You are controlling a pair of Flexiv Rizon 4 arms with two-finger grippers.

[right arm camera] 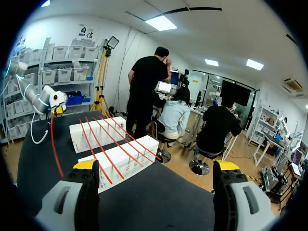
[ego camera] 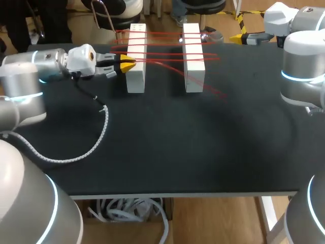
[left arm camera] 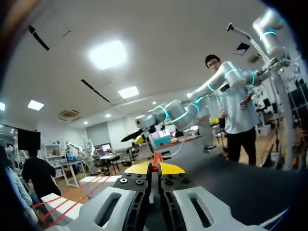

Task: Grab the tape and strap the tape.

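Two white blocks (ego camera: pixel 136 58) (ego camera: pixel 193 57) stand side by side at the back of the black table (ego camera: pixel 167 147). Thin red tape (ego camera: pixel 167 51) runs across both in several strands. My left gripper (ego camera: pixel 128 66) sits at the left block's near corner, shut on the red tape (left arm camera: pixel 156 159), which shows between its yellow tips (left arm camera: pixel 154 168). One strand trails past the right block onto the table (ego camera: pixel 218 93). My right gripper (ego camera: pixel 238 37) is at the table's far right edge, open and empty (right arm camera: pixel 156 166). From there it faces the blocks (right arm camera: pixel 120 161) and the left gripper (right arm camera: pixel 57 109).
A white ribbed cable (ego camera: pixel 94 145) from the left arm loops over the table's left part. The table's front edge (ego camera: pixel 177 193) lies near the bottom of the head view.
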